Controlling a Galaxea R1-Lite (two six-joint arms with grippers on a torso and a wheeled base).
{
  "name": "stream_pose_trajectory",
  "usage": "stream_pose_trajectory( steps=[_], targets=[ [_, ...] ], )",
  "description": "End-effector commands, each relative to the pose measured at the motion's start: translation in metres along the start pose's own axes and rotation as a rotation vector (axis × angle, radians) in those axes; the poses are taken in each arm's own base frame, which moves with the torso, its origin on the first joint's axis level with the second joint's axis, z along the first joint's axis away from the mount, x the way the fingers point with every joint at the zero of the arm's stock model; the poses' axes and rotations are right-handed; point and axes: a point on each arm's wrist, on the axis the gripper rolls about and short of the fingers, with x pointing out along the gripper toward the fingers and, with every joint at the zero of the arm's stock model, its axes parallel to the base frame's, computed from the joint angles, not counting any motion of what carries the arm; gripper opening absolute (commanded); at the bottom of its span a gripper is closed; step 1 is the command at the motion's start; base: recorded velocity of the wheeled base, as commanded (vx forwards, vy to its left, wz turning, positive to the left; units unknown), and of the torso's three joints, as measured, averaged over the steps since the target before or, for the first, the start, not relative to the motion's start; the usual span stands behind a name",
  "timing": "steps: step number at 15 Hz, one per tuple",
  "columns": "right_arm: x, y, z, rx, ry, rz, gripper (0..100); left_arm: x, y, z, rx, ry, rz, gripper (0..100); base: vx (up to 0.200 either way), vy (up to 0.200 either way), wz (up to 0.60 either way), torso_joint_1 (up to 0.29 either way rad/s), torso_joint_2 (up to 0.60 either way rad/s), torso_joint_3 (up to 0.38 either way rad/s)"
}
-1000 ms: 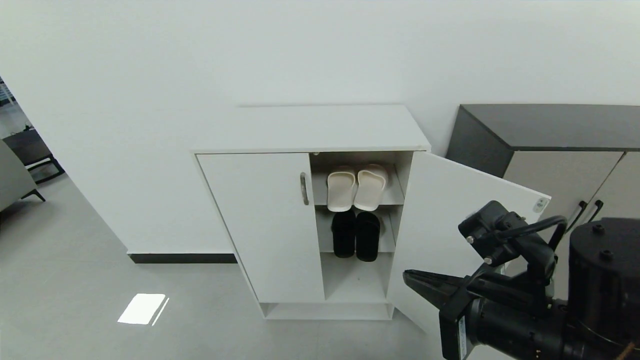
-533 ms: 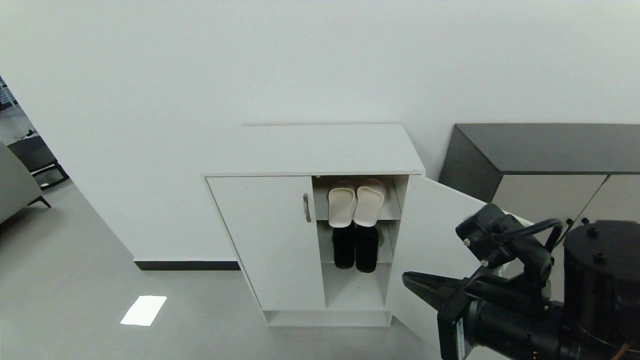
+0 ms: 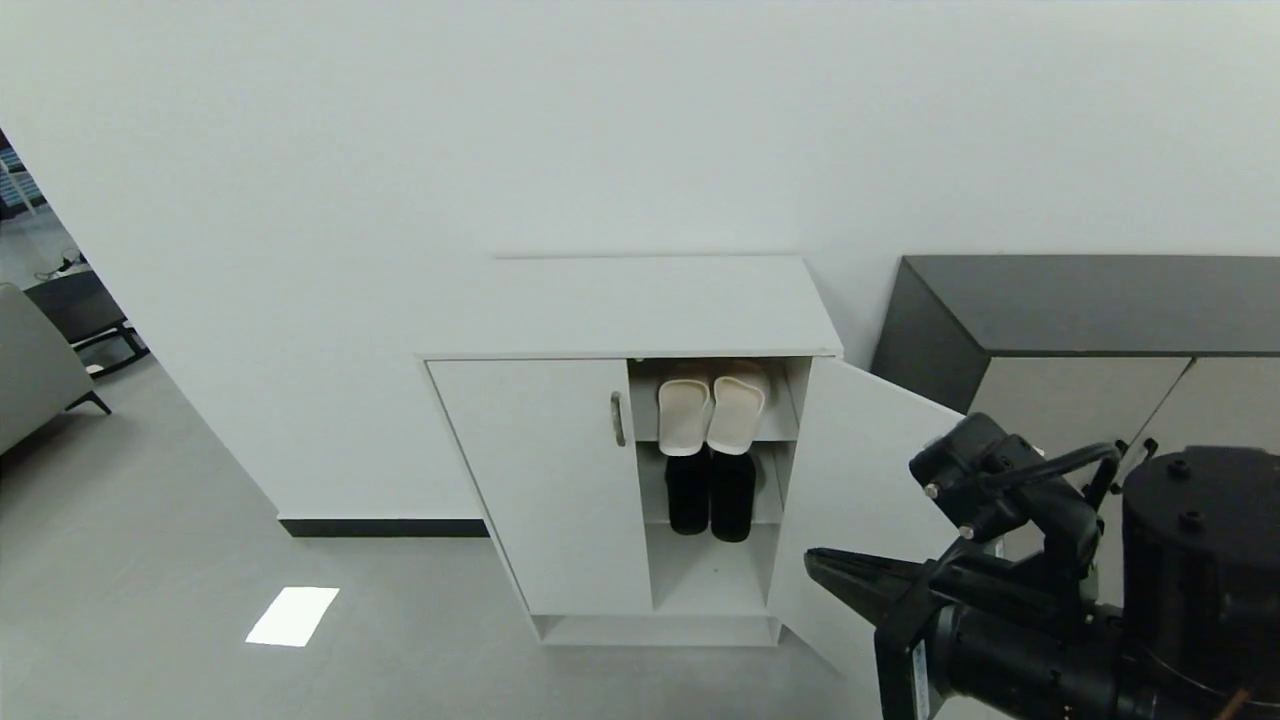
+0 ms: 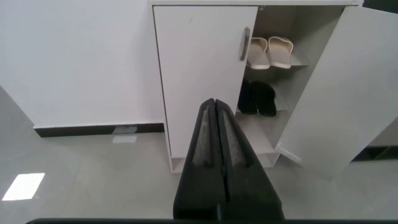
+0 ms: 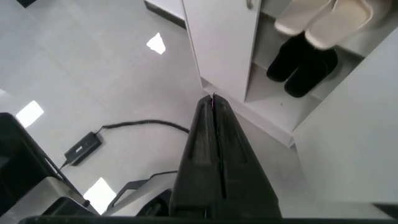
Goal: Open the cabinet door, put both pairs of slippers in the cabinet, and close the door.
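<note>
While its right door [image 3: 860,490] stands swung wide, cabinet [image 3: 660,300]: white, against the wall [image 3: 400,150], left door [image 3: 540,480] shut.
Dark sideboard [image 3: 1080,300]: just right of the cabinet.
Pale slippers [image 3: 710,412]: side by side on the upper shelf [image 3: 785,432].
Black slippers [image 3: 710,492]: on the lower shelf [image 3: 768,515], heels seemingly past its edge.
Right gripper [image 3: 815,560]: fingers pressed together, empty, low before the open door.
Left gripper [image 4: 214,102]: fingers together, empty, facing the cabinet.
</note>
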Motion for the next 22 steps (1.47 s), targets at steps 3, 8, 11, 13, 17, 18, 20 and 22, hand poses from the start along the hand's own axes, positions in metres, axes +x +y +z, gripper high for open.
stream_pose_trajectory(
  steps=[3, 8, 11, 13, 17, 18, 20, 22],
  targets=[
    [0.004, -0.002, -0.002, 0.0, 0.01, -0.011, 0, 0.0, 0.0, 0.0, -0.001, 0.001, 0.0, 0, 0.0, 0.0, 0.0, 0.0, 0.0, 0.0],
    [0.023, -0.06, 0.005, 0.071, 0.005, -0.246, 0, 0.0, 0.0, 0.0, -0.003, 0.001, -0.002, 0, 0.0, 0.0, 0.0, 0.0, 0.0, 0.0],
    [0.027, -0.111, 0.005, 0.102, 0.02, -0.414, 0, 0.0, 0.0, 0.0, -0.004, 0.001, 0.001, 0, 0.0, 0.0, 0.0, 0.0, 0.0, 0.0],
    [0.027, -0.144, 0.004, 0.109, 0.036, -0.518, 0, 0.0, 0.0, 0.0, -0.004, 0.001, 0.001, 0, 0.0, 0.0, 0.0, 0.0, 0.0, 0.0],
    [0.031, -0.204, 0.0, 0.168, 0.052, -0.68, 0, 0.0, 0.0, 0.0, -0.004, 0.001, 0.001, 0, 0.0, 0.0, 0.0, 0.0, 0.0, 0.0],
    [0.03, -0.223, -0.002, 0.176, 0.061, -0.73, 0, 0.0, 0.0, 0.0, -0.004, 0.001, 0.001, 0, 0.0, 0.0, 0.0, 0.0, 0.0, 0.0],
    [0.026, -0.244, -0.004, 0.196, 0.062, -0.767, 0, 0.0, 0.0, 0.0, -0.004, 0.001, 0.001, 0, 0.0, 0.0, 0.0, 0.0, 0.0, 0.0],
    [0.026, -0.257, -0.006, 0.2, 0.069, -0.795, 0, 0.0, 0.0, 0.0, -0.004, -0.001, 0.001, 0, 0.0, 0.0, 0.0, 0.0, 0.0, 0.0]
  ],
)
